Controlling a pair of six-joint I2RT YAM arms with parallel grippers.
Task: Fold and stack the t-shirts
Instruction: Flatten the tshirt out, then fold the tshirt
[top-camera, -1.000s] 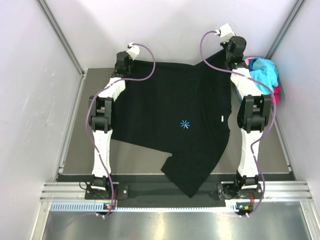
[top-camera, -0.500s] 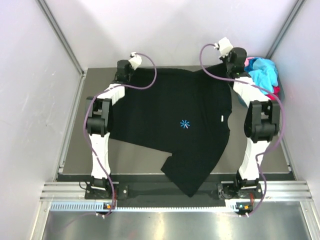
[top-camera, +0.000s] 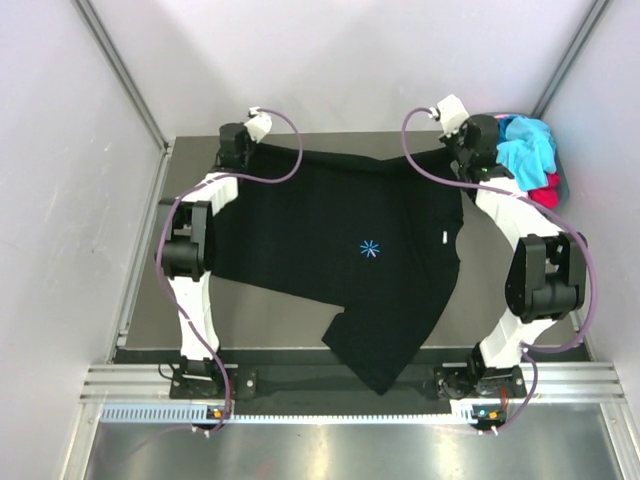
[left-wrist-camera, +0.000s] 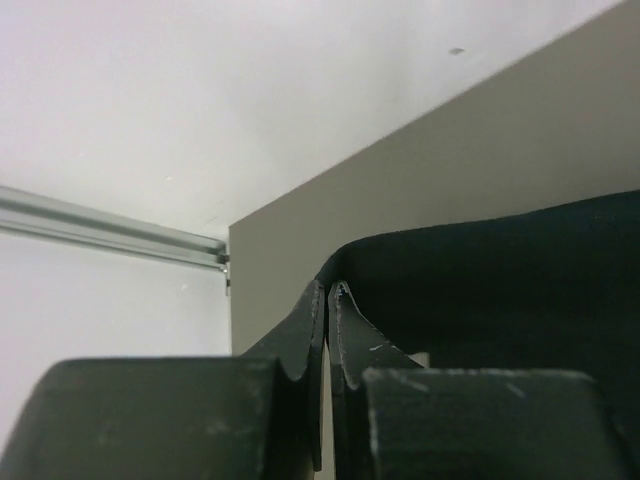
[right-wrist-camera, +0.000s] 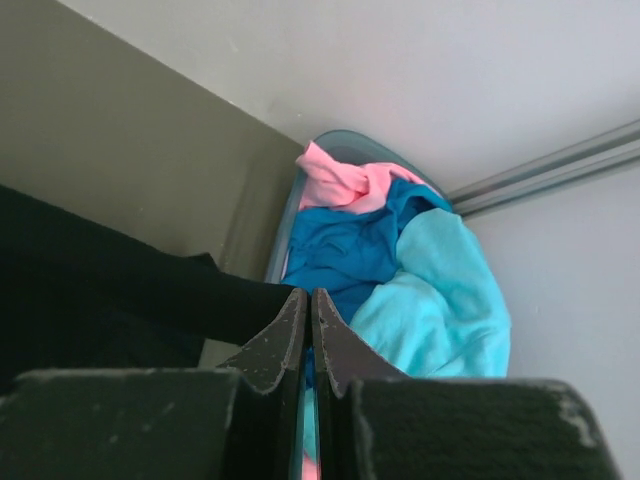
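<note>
Both arms have swung outward, left gripper (top-camera: 236, 150) and right gripper (top-camera: 470, 143) each pinching a far corner, the sensible hold for this limp, light, large black cloth t-shirt (top-camera: 340, 230) spread on the grey table (top-camera: 270, 315).

A flat grey-olive table (top-camera: 270, 320) fills the floor of a white-walled booth (top-camera: 340, 60). Slanting aluminium struts run up the back corners, one on the left (top-camera: 120, 72) and one on the right (top-camera: 570, 55). A grey-blue plastic basket (right-wrist-camera: 283, 240) stands at the table's far right corner, against the walls. Along the near edge lies a slotted aluminium rail (top-camera: 120, 382), then a white perforated strip (top-camera: 330, 413), then a sheet of brushed steel (top-camera: 350, 450).
</note>
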